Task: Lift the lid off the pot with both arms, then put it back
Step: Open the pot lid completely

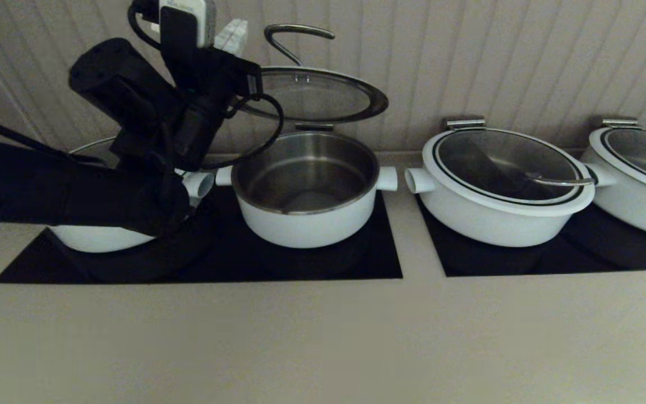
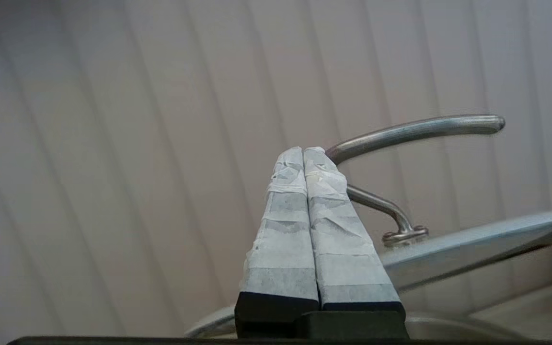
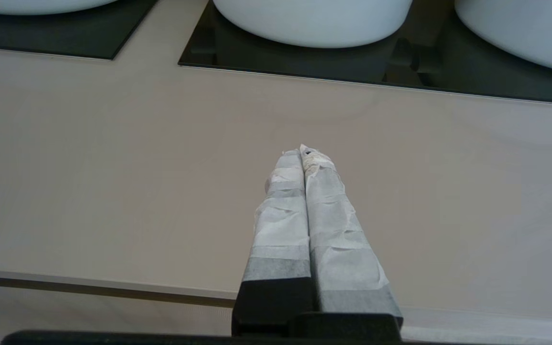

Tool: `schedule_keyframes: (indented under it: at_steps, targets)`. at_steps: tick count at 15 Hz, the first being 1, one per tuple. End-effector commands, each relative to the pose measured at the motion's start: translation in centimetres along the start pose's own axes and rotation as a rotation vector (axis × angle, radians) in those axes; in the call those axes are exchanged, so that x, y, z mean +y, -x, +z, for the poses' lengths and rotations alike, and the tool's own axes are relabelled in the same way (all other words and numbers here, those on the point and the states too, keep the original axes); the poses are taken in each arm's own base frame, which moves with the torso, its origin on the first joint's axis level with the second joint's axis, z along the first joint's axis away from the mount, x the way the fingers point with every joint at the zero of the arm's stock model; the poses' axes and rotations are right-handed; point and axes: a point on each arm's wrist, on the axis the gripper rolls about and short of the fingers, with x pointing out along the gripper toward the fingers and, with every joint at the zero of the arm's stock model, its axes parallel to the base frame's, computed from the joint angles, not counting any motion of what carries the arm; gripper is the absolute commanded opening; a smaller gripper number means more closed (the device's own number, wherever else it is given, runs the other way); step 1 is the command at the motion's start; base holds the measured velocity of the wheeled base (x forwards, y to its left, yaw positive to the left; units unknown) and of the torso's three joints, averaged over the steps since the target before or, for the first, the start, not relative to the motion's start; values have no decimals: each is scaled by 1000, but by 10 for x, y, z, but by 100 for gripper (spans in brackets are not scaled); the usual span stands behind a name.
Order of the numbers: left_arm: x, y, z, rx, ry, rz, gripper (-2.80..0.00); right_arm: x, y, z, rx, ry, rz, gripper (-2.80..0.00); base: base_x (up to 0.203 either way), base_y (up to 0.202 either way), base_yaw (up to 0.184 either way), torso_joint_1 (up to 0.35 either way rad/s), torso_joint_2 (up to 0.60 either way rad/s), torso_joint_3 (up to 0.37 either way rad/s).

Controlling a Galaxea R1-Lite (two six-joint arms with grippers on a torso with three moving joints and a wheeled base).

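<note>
The lid (image 1: pixel 323 98) hangs tilted in the air above the open white pot (image 1: pixel 306 219), whose steel inside shows. My left gripper (image 1: pixel 233 33) is high at the back left, by the bend of the lid's curved steel handle (image 1: pixel 295 31). In the left wrist view the left gripper (image 2: pixel 303 151) has its taped fingers pressed together. The handle (image 2: pixel 415 129) bends round beside and behind the fingertips, and the lid's rim (image 2: pixel 472 244) slopes below. My right gripper (image 3: pixel 303 149) is shut and empty, low over the beige counter; it is out of the head view.
A wider lidded white pot (image 1: pixel 502 185) stands right of the pot and another (image 1: pixel 642 179) at the far right. A third (image 1: pixel 98 238) sits behind my left arm. The pots stand on black cooktops (image 1: pixel 300 266). A panelled wall is close behind.
</note>
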Motion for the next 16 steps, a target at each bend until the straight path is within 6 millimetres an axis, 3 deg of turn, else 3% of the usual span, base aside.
schedule_keyframes:
  at_steps: [1, 6, 10, 13, 16]
  targets:
    - [13, 16, 32, -22, -2, 8, -280, 0, 0, 0, 0, 1, 1, -280, 0, 0, 0, 0, 0, 0]
    - [34, 52, 80, 110, -46, -47, -280, 0, 0, 0, 0, 1, 1, -280, 0, 0, 0, 0, 0, 0]
    - [41, 93, 80, 233, -102, -82, -280, 0, 0, 0, 0, 1, 1, -280, 0, 0, 0, 0, 0, 0]
    - [66, 97, 86, 266, -225, -23, -280, 0, 0, 0, -1, 1, 4, -280, 0, 0, 0, 0, 0, 0]
    - [79, 92, 112, 310, -296, -33, -280, 0, 0, 0, -1, 1, 4, -280, 0, 0, 0, 0, 0, 0]
